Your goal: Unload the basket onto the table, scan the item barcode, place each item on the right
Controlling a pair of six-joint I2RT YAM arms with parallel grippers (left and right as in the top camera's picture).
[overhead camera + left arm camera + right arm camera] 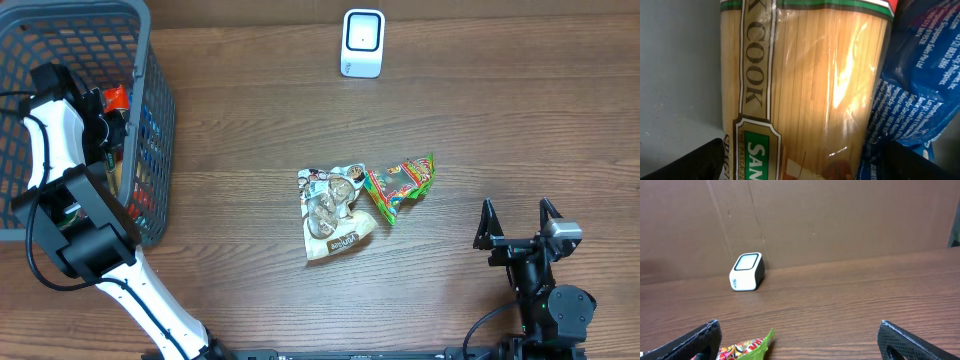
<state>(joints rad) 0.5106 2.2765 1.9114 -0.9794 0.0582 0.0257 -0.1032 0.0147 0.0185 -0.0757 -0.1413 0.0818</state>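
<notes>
L fingers (705, 162) are down in the basket (160, 120): spaghetti pack (805, 90) dead ahead, blue packet (920, 85) jammed vs its R side, so I've little room there. Bench (250, 100) btwn basket and scanner (362, 43) is open. Ahead of R fingers (920, 340) it's free too. White snack pack (335, 210) and green one (400, 183) block mid-bench.

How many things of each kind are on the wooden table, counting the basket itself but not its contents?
Snack packets: 2, one pale crinkled plastic packet and one green-and-red foil packet
Barcode scanners: 1, a small white box scanner
Baskets: 1, a grey plastic mesh basket
Total: 4
</notes>
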